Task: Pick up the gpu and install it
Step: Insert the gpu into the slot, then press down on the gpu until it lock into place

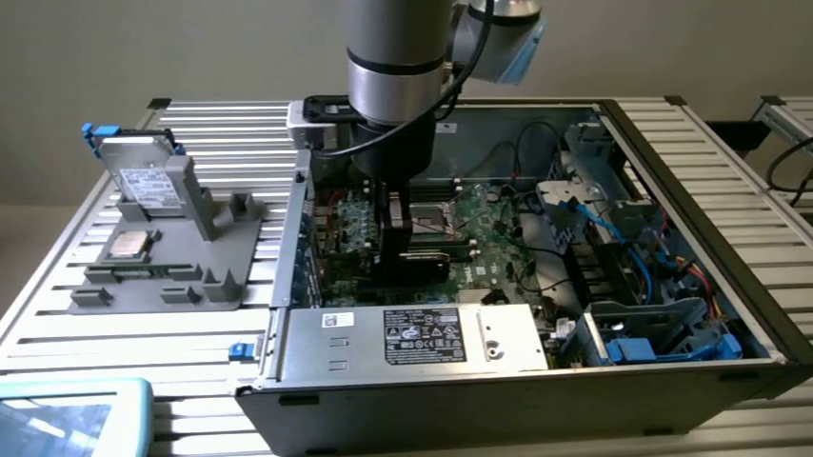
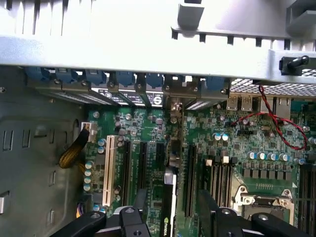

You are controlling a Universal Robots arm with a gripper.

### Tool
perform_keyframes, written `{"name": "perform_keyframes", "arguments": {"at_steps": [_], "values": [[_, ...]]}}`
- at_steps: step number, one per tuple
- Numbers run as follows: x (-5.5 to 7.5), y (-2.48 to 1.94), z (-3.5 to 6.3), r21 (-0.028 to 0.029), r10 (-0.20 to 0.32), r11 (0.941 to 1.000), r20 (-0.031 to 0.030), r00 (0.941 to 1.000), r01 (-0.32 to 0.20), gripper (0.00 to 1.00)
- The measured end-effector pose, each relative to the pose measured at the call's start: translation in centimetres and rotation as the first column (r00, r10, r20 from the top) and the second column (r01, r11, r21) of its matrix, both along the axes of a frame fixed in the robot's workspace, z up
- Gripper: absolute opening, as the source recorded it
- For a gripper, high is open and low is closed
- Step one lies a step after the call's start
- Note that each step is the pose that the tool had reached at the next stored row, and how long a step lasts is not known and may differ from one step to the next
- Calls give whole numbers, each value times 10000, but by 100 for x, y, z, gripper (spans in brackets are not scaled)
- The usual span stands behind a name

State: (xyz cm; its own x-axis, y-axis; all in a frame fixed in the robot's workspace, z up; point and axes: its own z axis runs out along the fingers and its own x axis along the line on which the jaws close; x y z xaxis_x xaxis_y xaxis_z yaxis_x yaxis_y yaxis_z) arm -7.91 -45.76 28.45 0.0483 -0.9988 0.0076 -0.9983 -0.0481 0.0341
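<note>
The gpu (image 2: 169, 210) stands on edge among the expansion slots of the green motherboard (image 2: 148, 128), inside the open computer case (image 1: 711, 190). It shows as a thin black card with a green logo, its metal bracket end toward the case's rear slot covers (image 2: 123, 79). My gripper (image 2: 172, 200) straddles it, and the black fingers (image 2: 139, 200) stand apart from the card on both sides, open. In the exterior view my gripper (image 1: 413, 243) reaches down into the case over the motherboard.
A grey fixture (image 1: 166, 286) on the slatted table at the exterior view's left holds a silver drive (image 1: 140, 171) and a small CPU chip (image 1: 131, 245). The power supply (image 1: 420, 333), the CPU socket (image 2: 261, 202), memory slots (image 2: 222, 177) and red wires (image 2: 276, 128) crowd the case.
</note>
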Motion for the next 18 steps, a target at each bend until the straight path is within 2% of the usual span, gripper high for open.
{"name": "perform_keyframes", "arguments": {"at_steps": [10, 11, 12, 13, 15, 16, 18], "values": [[0, 0, 0, 0, -1, 10000, 0, 10000, 1, 53], [0, 0, 0, 0, -1, 10000, 0, 10000, 1, 51], [0, 0, 0, 0, -1, 10000, 0, 10000, 1, 45], [0, 0, 0, 0, -1, 10000, 0, 10000, 1, 45], [0, 0, 0, 0, -1, 10000, -1, 10000, 1, 33], [0, 0, 0, 0, 0, 10000, 0, 10000, 0, 33], [0, 0, 0, 0, -1, 10000, 0, 10000, 1, 21]]}}
